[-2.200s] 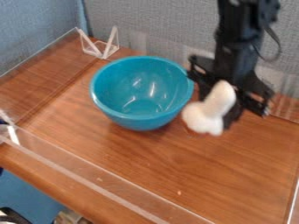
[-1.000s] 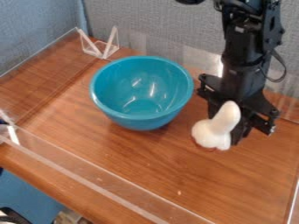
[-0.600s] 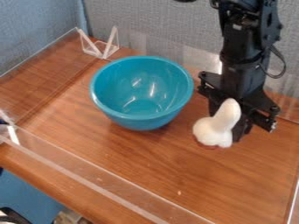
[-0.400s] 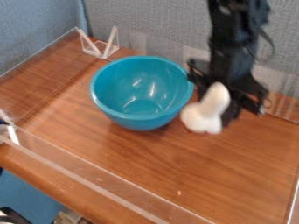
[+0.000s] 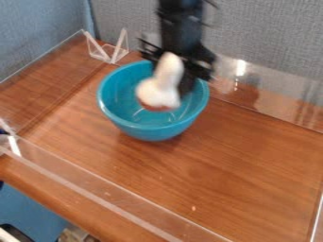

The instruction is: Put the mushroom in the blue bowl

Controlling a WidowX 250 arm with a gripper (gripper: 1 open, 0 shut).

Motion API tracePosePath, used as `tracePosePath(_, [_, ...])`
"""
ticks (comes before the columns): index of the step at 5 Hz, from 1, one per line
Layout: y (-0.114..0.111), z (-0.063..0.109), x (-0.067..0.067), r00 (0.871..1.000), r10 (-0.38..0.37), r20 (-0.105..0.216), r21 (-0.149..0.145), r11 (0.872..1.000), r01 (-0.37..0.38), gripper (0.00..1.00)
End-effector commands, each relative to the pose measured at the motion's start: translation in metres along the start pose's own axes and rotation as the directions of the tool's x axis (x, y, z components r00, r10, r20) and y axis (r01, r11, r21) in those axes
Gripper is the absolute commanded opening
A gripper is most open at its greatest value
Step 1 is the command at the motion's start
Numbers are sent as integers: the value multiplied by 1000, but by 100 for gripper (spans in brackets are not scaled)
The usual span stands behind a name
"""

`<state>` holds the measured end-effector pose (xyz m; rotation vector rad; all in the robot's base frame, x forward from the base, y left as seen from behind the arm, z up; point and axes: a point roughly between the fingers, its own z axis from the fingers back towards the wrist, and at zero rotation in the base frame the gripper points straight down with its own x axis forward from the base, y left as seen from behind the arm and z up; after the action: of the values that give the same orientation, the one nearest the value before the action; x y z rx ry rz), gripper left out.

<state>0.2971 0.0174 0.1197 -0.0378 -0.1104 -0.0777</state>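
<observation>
The mushroom (image 5: 159, 83) hangs in the upper middle of the frame, over the blue bowl's (image 5: 127, 115) open mouth, its thick cream-white stem slanting down and to the left with the rounded lower end showing a hint of reddish brown against the bowl's inside. It is blurred, so finer detail cannot be made out. The black gripper (image 5: 175, 62) points straight down from above and is closed narrowly on the mushroom's upper part, holding it clear of the bowl's floor; whether the mushroom touches the bowl's far wall cannot be told. The dark arm rises behind it to the top edge of the frame.

The bowl, glossy turquoise and deep, sits left of centre on the wooden desk (image 5: 240, 170). A low clear plastic wall (image 5: 89, 184) runs along the desk's near edge and around its sides. In the upper left corner, well apart from the bowl, stands a small white wire stand (image 5: 106, 45), against a grey-blue fabric backdrop (image 5: 38, 28).
</observation>
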Motion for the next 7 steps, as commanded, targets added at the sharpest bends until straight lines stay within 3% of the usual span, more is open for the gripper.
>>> tracePosePath(1, [2, -6, 17, 1000, -22, 17, 7, 1000, 21, 0])
tracePosePath(7, [-14, -29, 34, 996, -91, -14, -1, 996, 91, 0])
